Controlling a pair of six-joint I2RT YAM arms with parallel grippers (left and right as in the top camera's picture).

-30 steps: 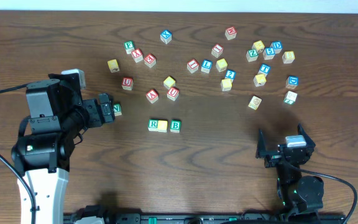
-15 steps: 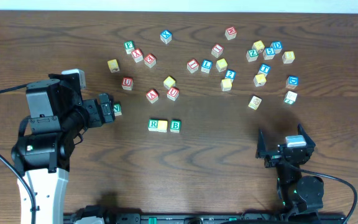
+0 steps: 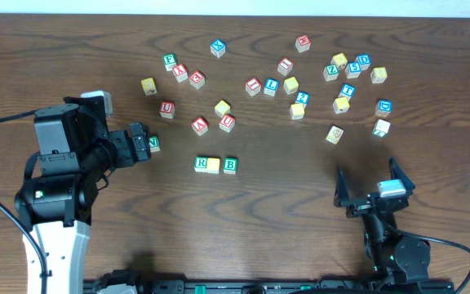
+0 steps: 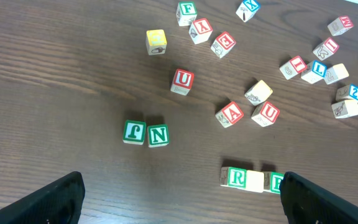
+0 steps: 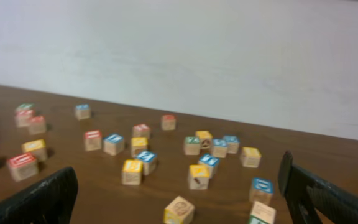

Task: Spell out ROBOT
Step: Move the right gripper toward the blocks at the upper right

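Overhead: R cube [image 3: 201, 164], yellow cube [image 3: 214, 165] and B cube [image 3: 230, 165] stand in a row on the bench [image 3: 284, 220]; the second O likely comes next.
Left wrist: left claw [image 4: 180, 186] spread, empty.
Right wrist: right claw [image 5: 178, 180] spread, empty, facing the loose cubes.

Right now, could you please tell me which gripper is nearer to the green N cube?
Left. The left gripper hovers well above the green N cube; the right gripper is far across the table.
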